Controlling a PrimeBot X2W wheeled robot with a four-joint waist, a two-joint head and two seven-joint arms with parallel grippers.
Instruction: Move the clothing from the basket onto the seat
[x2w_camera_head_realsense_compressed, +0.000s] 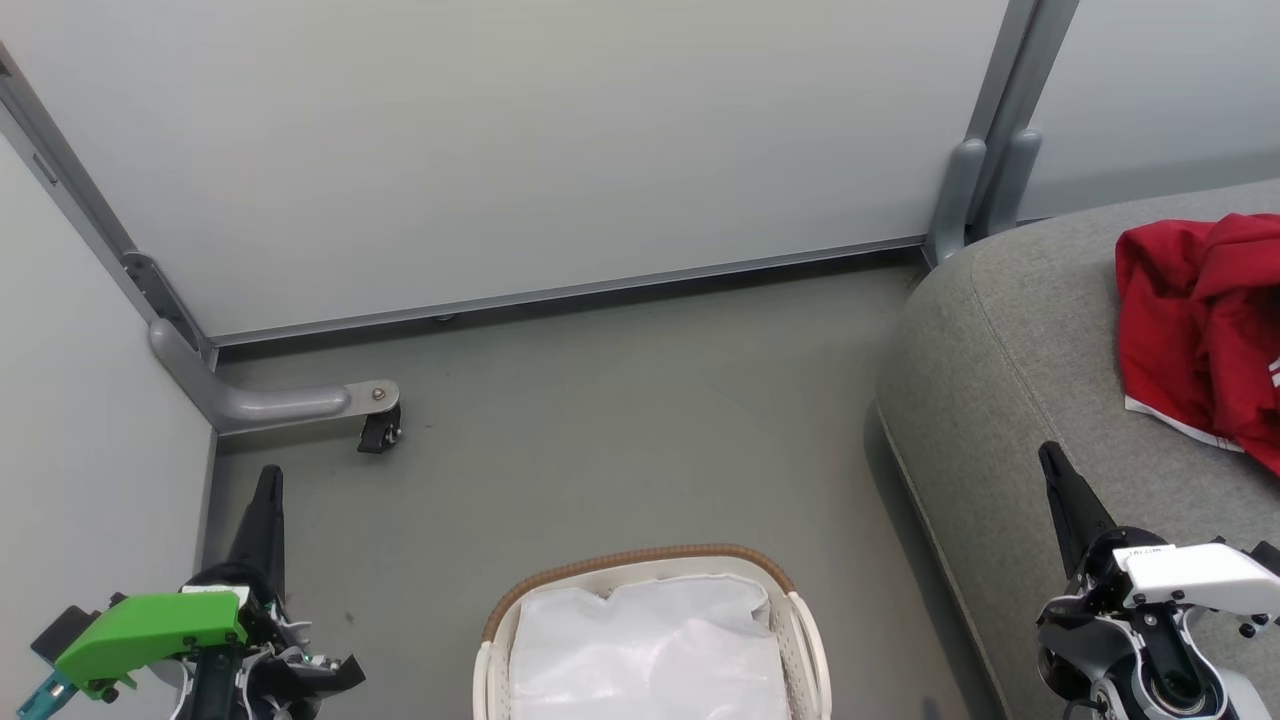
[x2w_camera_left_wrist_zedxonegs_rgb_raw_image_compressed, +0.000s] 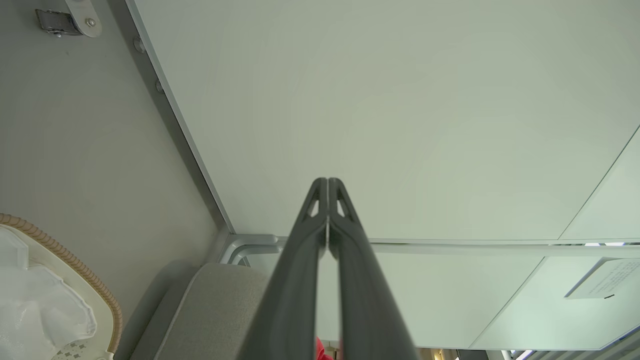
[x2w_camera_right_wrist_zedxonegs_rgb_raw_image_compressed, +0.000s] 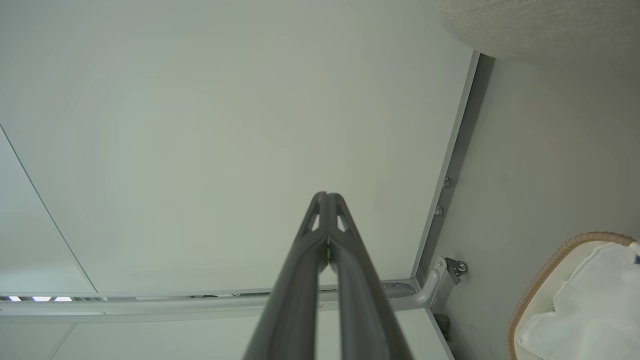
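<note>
Head view: the basket sits at bottom centre of the frame on the grey floor, with a white lining showing inside. The sofa fills the right side, its rounded end near the basket. A red garment lies crumpled on the sofa at upper right, cut by the frame edge.

The left claw, lower left, has its fingers pressed together and is empty. The right claw, lower right over the sofa edge, is also pressed together and empty. A caster stands at left of centre.
</note>
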